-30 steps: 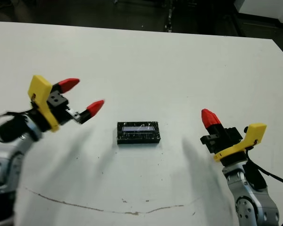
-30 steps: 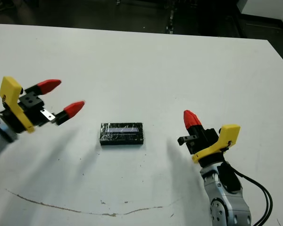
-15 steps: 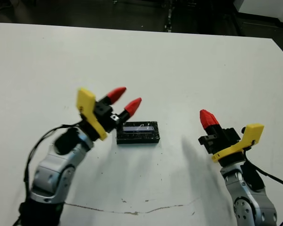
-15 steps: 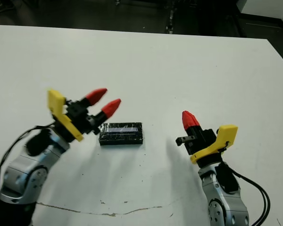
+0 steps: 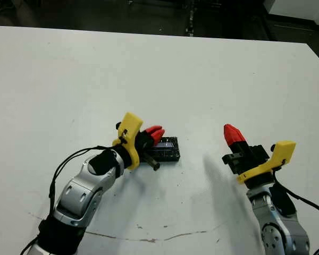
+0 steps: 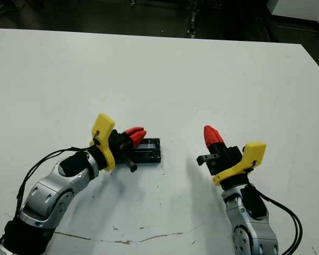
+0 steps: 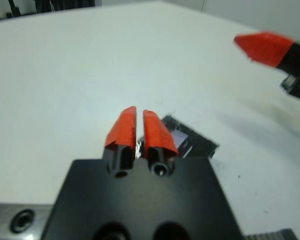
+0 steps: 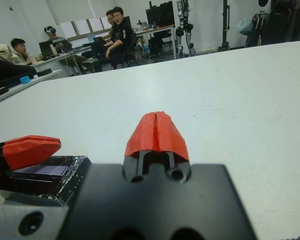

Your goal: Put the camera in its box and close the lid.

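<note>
Fingers of the left gripper (image 5: 155, 133) are pressed together, right at the left end of the black box (image 5: 167, 149) on the table (image 5: 202, 74). Right gripper (image 5: 232, 134) waits nearby, also squeezed together. Box looks light, stiff and slippery; best pinched by its long edges.
</note>
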